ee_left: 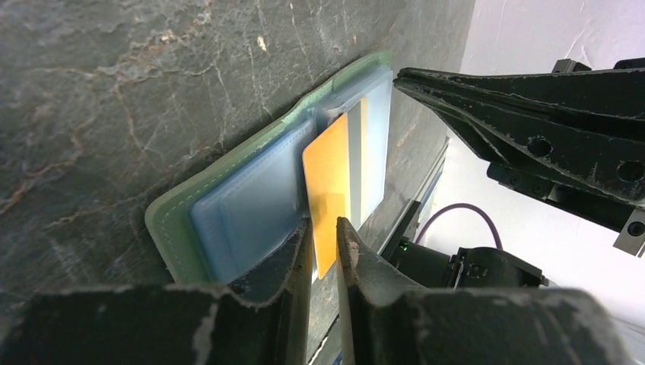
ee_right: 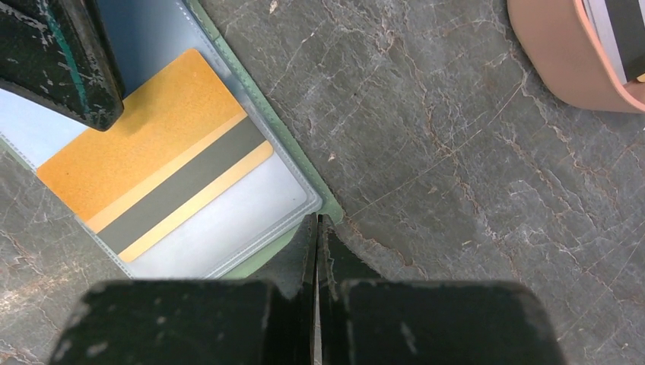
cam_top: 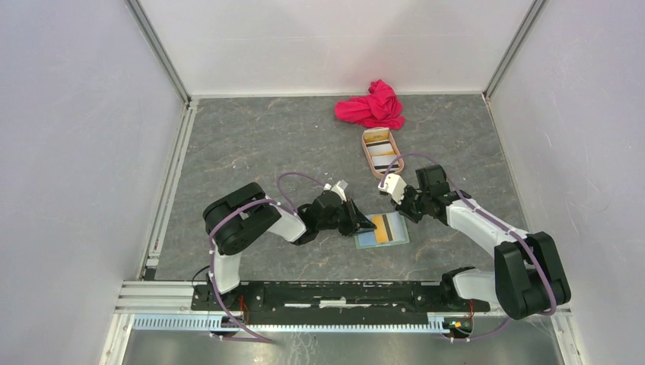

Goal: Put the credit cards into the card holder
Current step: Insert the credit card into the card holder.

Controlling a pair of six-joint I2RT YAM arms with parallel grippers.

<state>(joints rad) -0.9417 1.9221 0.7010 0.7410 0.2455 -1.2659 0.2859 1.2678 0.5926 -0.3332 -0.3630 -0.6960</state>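
The sage-green card holder (cam_top: 369,240) lies open on the table between the arms, pale blue pockets up. An orange-yellow credit card (cam_top: 380,226) with a dark stripe lies partly inside the right pocket. My left gripper (ee_left: 323,224) is low at the holder's left side, jaws slightly apart. The card's (ee_left: 328,182) end shows in the gap, against one finger and not clamped. My right gripper (ee_right: 317,220) is shut, with its tips on the holder's green corner (ee_right: 331,205). More cards (cam_top: 378,150) with black stripes sit in the tray.
A pinkish-tan oval tray (cam_top: 366,156) stands behind the holder, its rim (ee_right: 563,68) in the right wrist view. A crumpled red cloth (cam_top: 373,106) lies at the back. White walls enclose the grey stone-patterned table.
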